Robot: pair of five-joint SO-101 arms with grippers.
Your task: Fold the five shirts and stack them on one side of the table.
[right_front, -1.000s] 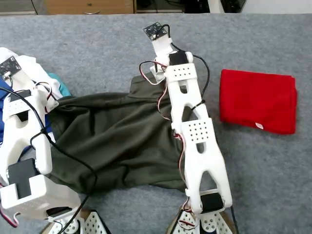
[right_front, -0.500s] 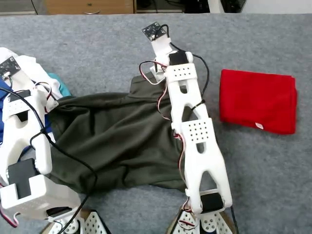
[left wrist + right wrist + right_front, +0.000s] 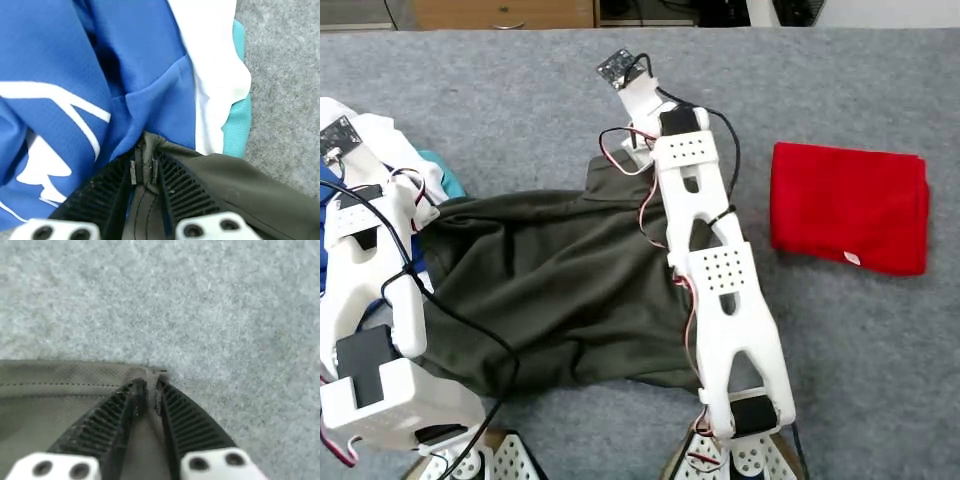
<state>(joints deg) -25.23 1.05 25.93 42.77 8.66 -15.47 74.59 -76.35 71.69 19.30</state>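
One done (red shirt [image 3: 848, 205] folded aside), now on olive shirt [image 3: 550, 280] w/ left gripper [image 3: 144, 172] clenched on its edge & right gripper still closing on it; next prob. lift together, fold over.

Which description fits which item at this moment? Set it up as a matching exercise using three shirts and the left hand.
Column one:
1. red shirt
2. olive shirt
3. blue shirt
4. left hand

Column two:
A. shut on an olive hem
B. folded, lying apart on its own
C. unfolded in a heap, with white print on it
D. spread out, rumpled, not yet folded

Pairs: 1-B, 2-D, 3-C, 4-A
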